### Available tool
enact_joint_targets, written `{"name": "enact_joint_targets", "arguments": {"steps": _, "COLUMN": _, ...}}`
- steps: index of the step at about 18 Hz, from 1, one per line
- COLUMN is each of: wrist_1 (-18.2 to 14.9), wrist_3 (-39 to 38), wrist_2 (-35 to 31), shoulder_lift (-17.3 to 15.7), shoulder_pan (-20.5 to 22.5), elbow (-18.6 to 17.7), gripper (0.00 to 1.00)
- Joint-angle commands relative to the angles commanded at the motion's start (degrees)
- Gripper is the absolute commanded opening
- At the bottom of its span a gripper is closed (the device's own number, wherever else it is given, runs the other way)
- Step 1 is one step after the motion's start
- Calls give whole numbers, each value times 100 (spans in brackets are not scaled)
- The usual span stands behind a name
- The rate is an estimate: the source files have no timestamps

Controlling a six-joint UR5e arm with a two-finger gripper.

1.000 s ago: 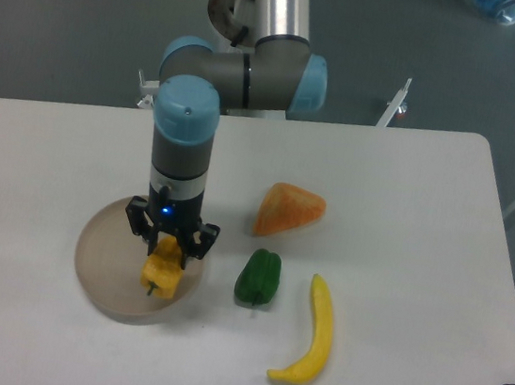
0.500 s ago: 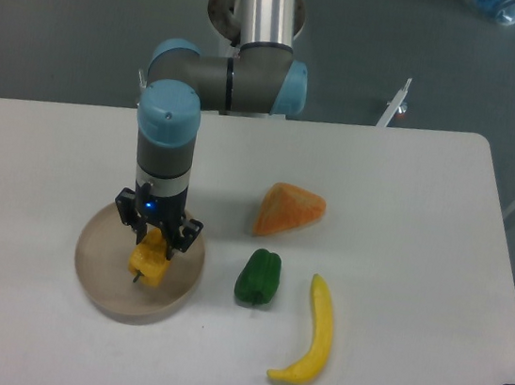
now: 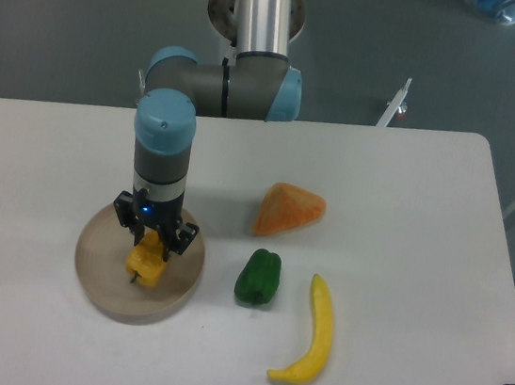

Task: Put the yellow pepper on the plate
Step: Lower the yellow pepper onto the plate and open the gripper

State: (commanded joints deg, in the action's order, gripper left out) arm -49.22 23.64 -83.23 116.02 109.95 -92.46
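Yellow pepper (image 3: 146, 266): small, blocky, yellow-orange, short dark stem pointing down-left; sits over the middle of the plate. Plate (image 3: 98, 285): round, flat, beige-tan, slightly raised rim, lying on the desk's left side.

I see my pincer (image 3: 150, 247) over the plate (image 3: 98, 285), closed around the yellow pepper (image 3: 146, 267). To its right the green pepper (image 3: 258, 276) sits just beside the plate rim, with the banana (image 3: 308, 346) and orange wedge (image 3: 288, 209) close by. Bare bench (image 3: 23, 171) lies left and behind the plate.
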Motion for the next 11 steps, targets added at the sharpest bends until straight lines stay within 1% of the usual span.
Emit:
{"name": "enact_joint_targets", "arguments": {"steps": 3, "wrist_1": 0, "wrist_3": 0, "wrist_2": 0, "shoulder_lift": 0, "shoulder_pan": -9, "elbow": 0, "gripper": 43}}
{"name": "enact_joint_targets", "arguments": {"steps": 5, "wrist_1": 0, "wrist_3": 9, "wrist_2": 0, "shoulder_lift": 0, "shoulder_pan": -9, "elbow": 0, "gripper": 45}}
{"name": "enact_joint_targets", "arguments": {"steps": 11, "wrist_1": -9, "wrist_3": 18, "wrist_2": 0, "shoulder_lift": 9, "shoulder_pan": -9, "elbow": -9, "gripper": 46}}
